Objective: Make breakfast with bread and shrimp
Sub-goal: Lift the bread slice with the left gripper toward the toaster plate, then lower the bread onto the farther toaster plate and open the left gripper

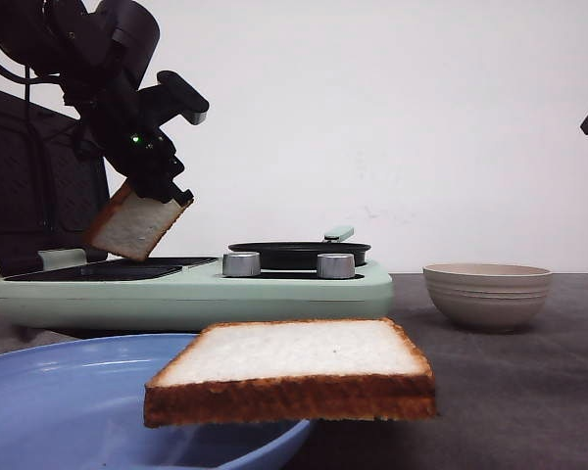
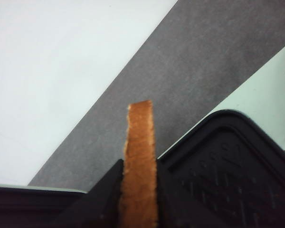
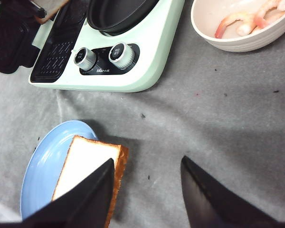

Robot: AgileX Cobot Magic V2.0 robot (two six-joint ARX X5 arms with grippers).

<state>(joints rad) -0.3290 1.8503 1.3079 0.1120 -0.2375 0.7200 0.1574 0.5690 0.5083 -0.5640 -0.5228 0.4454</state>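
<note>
Left gripper (image 1: 155,196) is clamped on one bread slice (image 1: 132,225), held tilted in the air over the left end of the mint-green cooker (image 1: 274,294), above its black grill plate (image 1: 118,269). In the left wrist view the slice (image 2: 140,161) sits edge-on between the fingers (image 2: 107,190), crust facing the camera.

Second bread slice (image 1: 294,367) lies flat on the blue plate (image 1: 59,401), overhanging its rim toward the right. Right gripper (image 3: 147,190) hangs above the grey cloth just beside that plate, jaws spread, nothing between them.

Around it: black pan (image 1: 299,255) on the cooker's right half, two silver knobs (image 1: 240,264) in front. Beige bowl (image 1: 487,294) to the right of the cooker holds shrimp (image 3: 242,21), seen only in the right wrist view.
</note>
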